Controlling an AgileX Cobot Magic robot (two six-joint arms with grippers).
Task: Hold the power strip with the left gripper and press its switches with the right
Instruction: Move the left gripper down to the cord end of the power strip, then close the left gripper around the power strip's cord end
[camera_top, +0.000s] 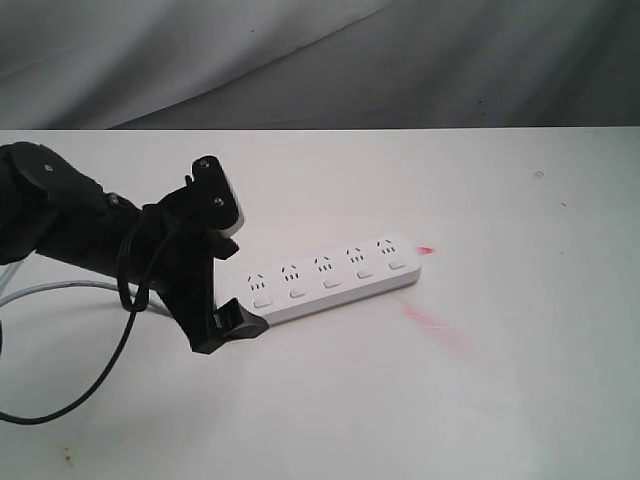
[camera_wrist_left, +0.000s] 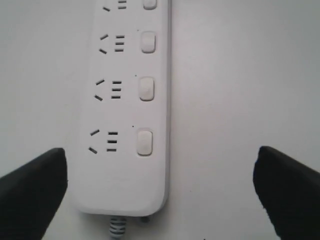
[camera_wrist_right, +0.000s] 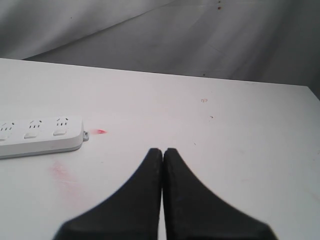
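Observation:
The power strip (camera_top: 330, 280) lies flat on the white table, a long white bar with five outlets and a row of switches (camera_top: 332, 282) along its near side. My left gripper (camera_top: 236, 270) hangs over its cord end, open wide, one jaw on each side of the bar and neither touching it. In the left wrist view the strip (camera_wrist_left: 125, 100) runs away from the left gripper (camera_wrist_left: 161, 170), with its switches (camera_wrist_left: 145, 89) and grey cord (camera_wrist_left: 116, 227) in sight. The right gripper (camera_wrist_right: 163, 150) is shut on nothing, well off from the strip's far end (camera_wrist_right: 40, 135). It is outside the exterior view.
A small red mark (camera_top: 425, 250) and a pink smear (camera_top: 435, 328) stain the table by the strip's far end. The grey cord (camera_top: 60, 285) trails off left under the arm, and a thin black cable loop (camera_top: 110, 360) hangs from it. Grey cloth (camera_top: 400, 60) backs the table.

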